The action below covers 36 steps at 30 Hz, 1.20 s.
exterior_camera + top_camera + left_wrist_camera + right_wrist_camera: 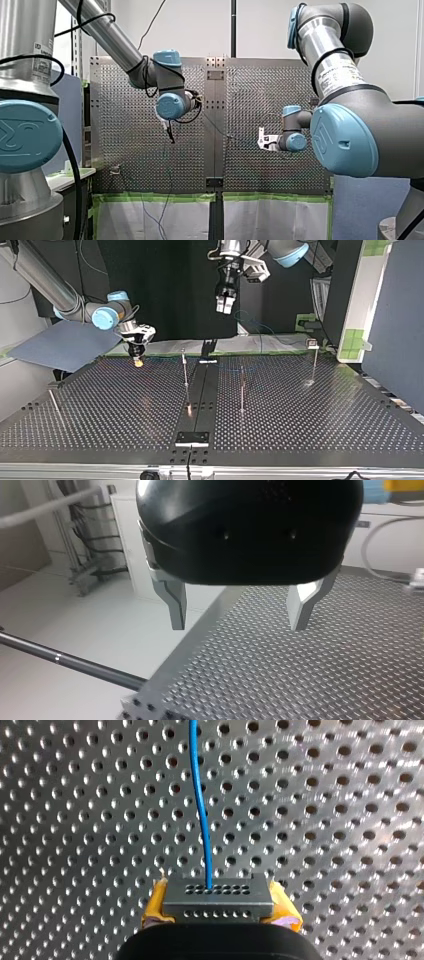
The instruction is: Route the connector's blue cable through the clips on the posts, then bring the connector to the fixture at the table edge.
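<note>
In the right wrist view my right gripper [218, 912] is shut with its yellow pads on a small grey connector [218, 899]. The blue cable [200, 805] runs straight ahead from it over the perforated table. At the top view's left this gripper [137, 360] stands low near the table's far edge. My left gripper [225, 305] hangs high above the far middle, well apart from the cable. Its metal fingers [176, 605] stand open with nothing between them [239, 611]. In the front view my left gripper [170, 134] and my right gripper [262, 139] are far apart.
Thin posts stand on the table: one [185, 367] left of the middle rail, one [242, 390] right of it, one with a clip [314, 357] far right. A leaning rod [54, 402] is at the left edge. A small plate fixture [191, 438] sits at the near edge.
</note>
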{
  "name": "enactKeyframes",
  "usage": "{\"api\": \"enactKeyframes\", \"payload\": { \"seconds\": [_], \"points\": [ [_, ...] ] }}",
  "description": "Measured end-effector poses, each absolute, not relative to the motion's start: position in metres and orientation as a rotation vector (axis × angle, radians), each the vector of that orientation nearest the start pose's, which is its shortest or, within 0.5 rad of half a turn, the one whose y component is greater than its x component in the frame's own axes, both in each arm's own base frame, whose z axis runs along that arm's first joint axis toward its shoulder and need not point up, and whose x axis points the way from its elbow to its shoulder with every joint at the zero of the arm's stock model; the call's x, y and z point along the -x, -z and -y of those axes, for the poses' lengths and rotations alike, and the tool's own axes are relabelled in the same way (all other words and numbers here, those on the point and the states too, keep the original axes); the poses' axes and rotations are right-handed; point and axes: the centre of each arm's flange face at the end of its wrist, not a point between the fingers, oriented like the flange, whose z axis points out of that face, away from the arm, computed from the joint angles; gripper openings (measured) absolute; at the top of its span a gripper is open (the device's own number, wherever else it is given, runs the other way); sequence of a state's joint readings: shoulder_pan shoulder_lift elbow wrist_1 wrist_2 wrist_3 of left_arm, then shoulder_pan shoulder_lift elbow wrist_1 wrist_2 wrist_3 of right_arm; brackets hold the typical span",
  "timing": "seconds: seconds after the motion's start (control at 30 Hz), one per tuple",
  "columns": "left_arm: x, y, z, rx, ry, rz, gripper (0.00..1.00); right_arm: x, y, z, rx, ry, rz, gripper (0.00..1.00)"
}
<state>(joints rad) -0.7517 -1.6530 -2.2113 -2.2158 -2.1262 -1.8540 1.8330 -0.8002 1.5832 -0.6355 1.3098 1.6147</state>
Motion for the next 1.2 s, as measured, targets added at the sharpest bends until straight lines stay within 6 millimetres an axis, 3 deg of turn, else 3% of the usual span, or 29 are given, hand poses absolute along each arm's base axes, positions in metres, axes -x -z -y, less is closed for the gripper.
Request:
{"api": "enactKeyframes", "payload": {
  "seconds": [0.4,0.8,1.2],
  "points": [
    [-0.241,-0.180,0.340,0.097,0.430,-1.492,1.00,-0.302,-0.089,0.602,-1.608,-1.464,1.135,0.00],
    [-0.216,-0.125,0.317,0.051,0.370,-1.581,1.00,-0.291,-0.137,0.602,-1.564,-1.435,1.157,0.00],
    [-0.187,-0.102,0.290,0.009,0.313,-1.656,1.00,-0.288,-0.187,0.575,-1.561,-1.426,1.191,0.00]
  ]
}}
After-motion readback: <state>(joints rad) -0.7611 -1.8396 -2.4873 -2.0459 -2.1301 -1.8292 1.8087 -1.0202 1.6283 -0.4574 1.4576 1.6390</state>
